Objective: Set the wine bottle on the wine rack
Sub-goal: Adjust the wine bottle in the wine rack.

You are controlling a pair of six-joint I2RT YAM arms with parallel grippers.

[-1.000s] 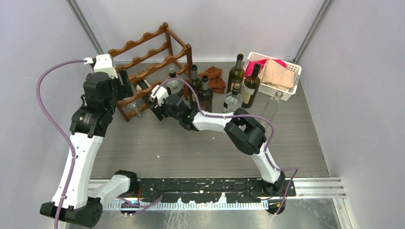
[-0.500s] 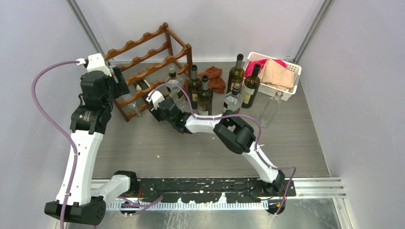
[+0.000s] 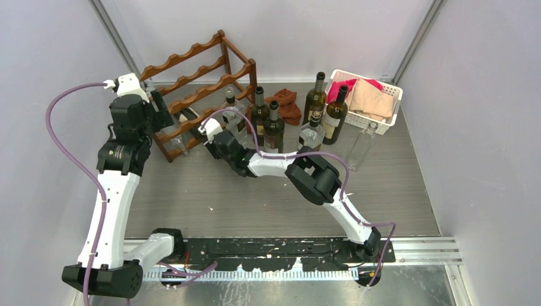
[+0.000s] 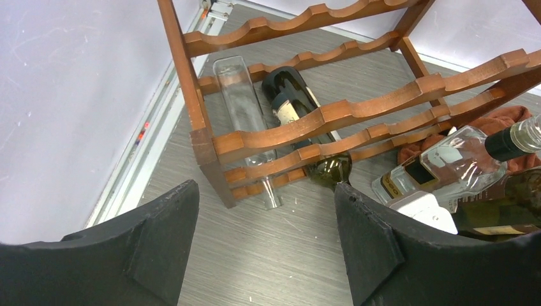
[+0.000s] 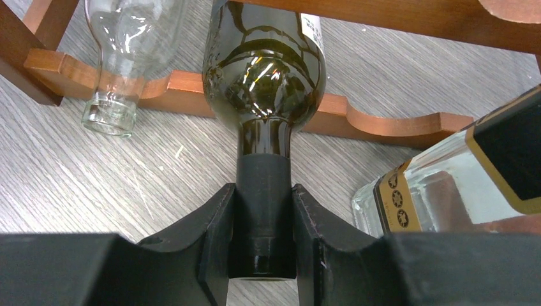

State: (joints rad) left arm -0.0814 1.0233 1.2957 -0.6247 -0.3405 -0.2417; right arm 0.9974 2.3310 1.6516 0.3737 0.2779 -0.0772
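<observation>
My right hand (image 5: 263, 191) clamps neck of bottle (image 5: 265, 70) lying in rack (image 5: 383, 121), bottom tier; clear bottle (image 5: 118, 38) alongside, flask (image 5: 446, 185) crowding right. My left hand (image 4: 265, 191) hangs open above. Grip visible in wrist view only.

The wine bottle (image 5: 265, 70) runs off the top edge of the right wrist view, its body passing behind an upper rail of the wine rack (image 5: 415, 16). Its label is an unreadable sliver. The clear bottle (image 5: 121, 57) beside it is cropped likewise, and the square flask (image 5: 440, 185) leaves at the right edge. The right gripper (image 5: 263, 191) shows only its fingers, cut off by the bottom edge. From above, the left arm (image 3: 131, 121) hides the rack's left end.
</observation>
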